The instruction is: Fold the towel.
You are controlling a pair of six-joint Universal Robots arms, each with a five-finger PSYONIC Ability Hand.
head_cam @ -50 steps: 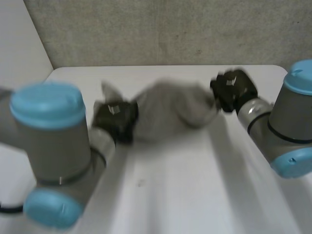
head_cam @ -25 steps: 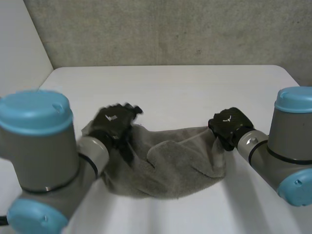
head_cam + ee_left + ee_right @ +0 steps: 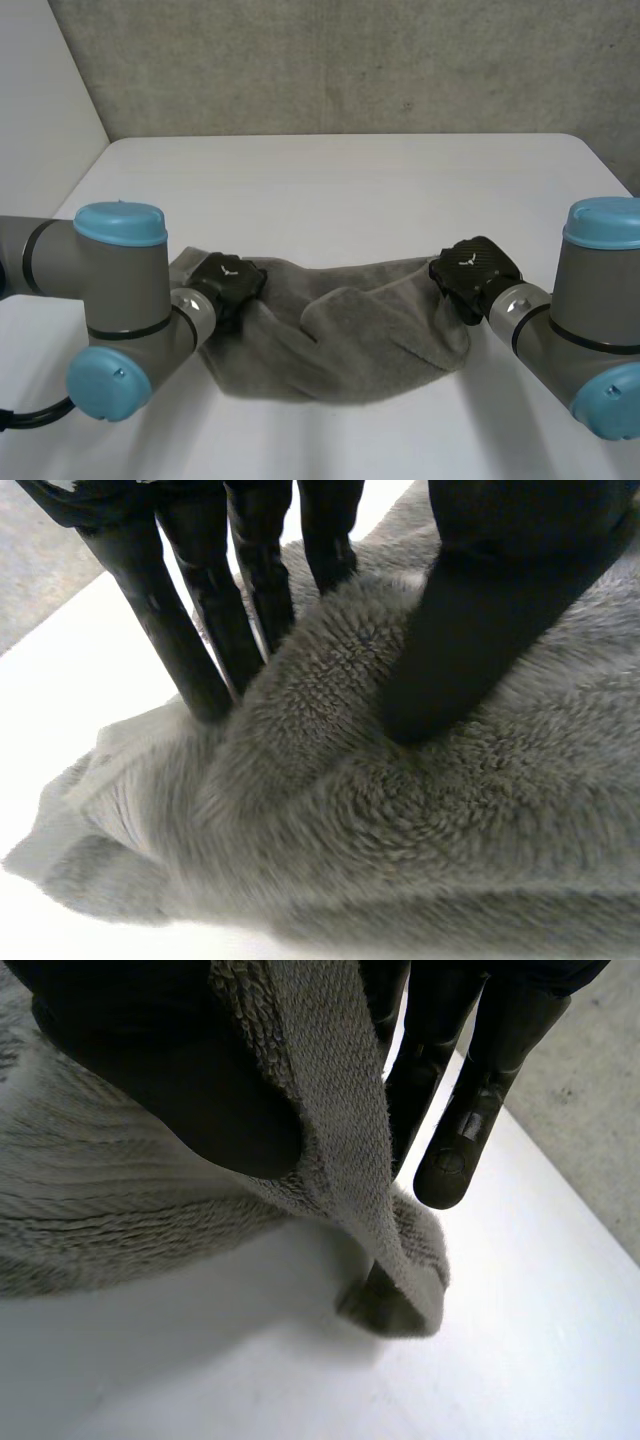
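A grey fluffy towel (image 3: pixel 350 330) lies crumpled on the white table (image 3: pixel 350 180), stretched between my two hands near the front. My left hand (image 3: pixel 228 280) rests on the towel's left end. In the left wrist view its fingers (image 3: pixel 200 630) and thumb (image 3: pixel 470 630) press into the towel (image 3: pixel 420 820) with a raised ridge of pile pinched between them. My right hand (image 3: pixel 470 268) is at the towel's right end. There the thumb (image 3: pixel 150 1060) clamps the towel's edge (image 3: pixel 330 1110) against the fingers (image 3: pixel 480 1080), and the corner hangs down to the table.
A grey wall runs behind the table's far edge. Bare white tabletop spreads beyond the towel toward the back (image 3: pixel 400 200). Both arms' blue-capped joints (image 3: pixel 120 225) stand at the near corners.
Both hands have carried the towel from mid-air down and nearer, laying it on the table. The left hand opened briefly and has closed again on the left end.
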